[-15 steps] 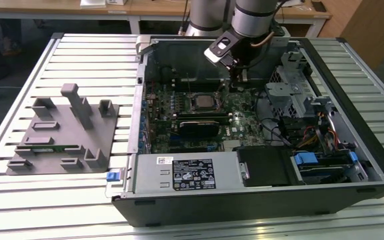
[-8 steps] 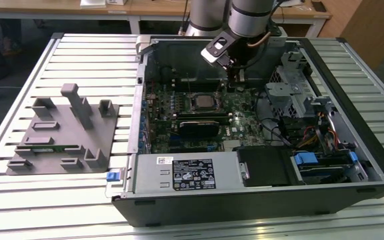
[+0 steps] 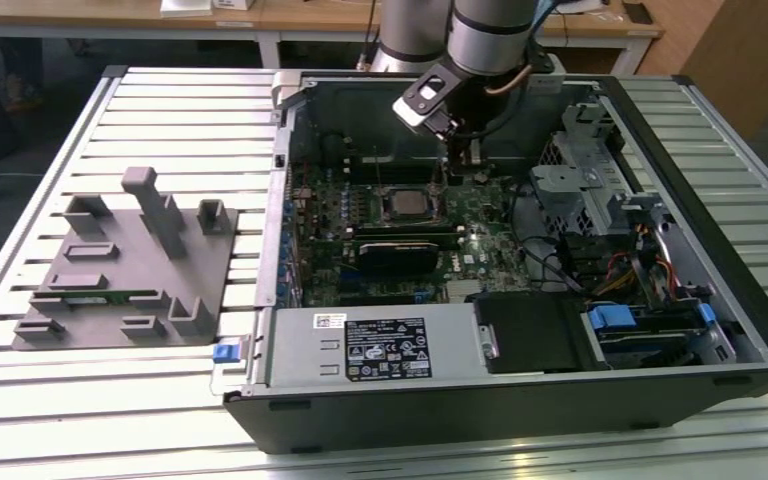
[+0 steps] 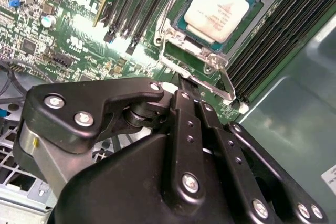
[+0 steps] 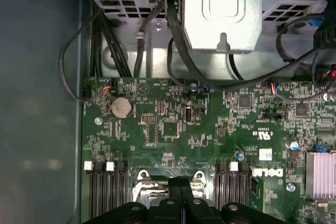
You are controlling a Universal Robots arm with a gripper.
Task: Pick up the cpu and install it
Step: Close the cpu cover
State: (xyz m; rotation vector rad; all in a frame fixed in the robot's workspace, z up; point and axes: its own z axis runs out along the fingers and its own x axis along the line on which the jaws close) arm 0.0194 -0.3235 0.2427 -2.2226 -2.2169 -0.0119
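Note:
The cpu (image 3: pixel 404 203), a pale silver square chip, lies flat in the socket of the green motherboard (image 3: pixel 471 255) inside the open computer case. In the second wrist view the cpu (image 4: pixel 216 8) sits inside a metal socket frame, with a wire lever (image 4: pixel 223 80) running along its near side. My gripper (image 3: pixel 463 160) hangs just beside the socket, toward the metal drive cage. Its black fingers (image 4: pixel 185 109) are pressed together with nothing between them, the tips (image 4: pixel 181 85) close to the lever. In the first wrist view the gripper (image 5: pixel 181 183) covers the socket's middle.
A grey plastic holder tray (image 3: pixel 131 260) lies on the slatted table at the exterior view's left. Inside the case are memory slots (image 4: pixel 131 3), a metal drive cage (image 3: pixel 584 180), cables (image 5: pixel 178 40), a heatsink (image 5: pixel 320 174) and a labelled power supply (image 3: pixel 377 345). Case walls (image 3: pixel 284 190) ring the board.

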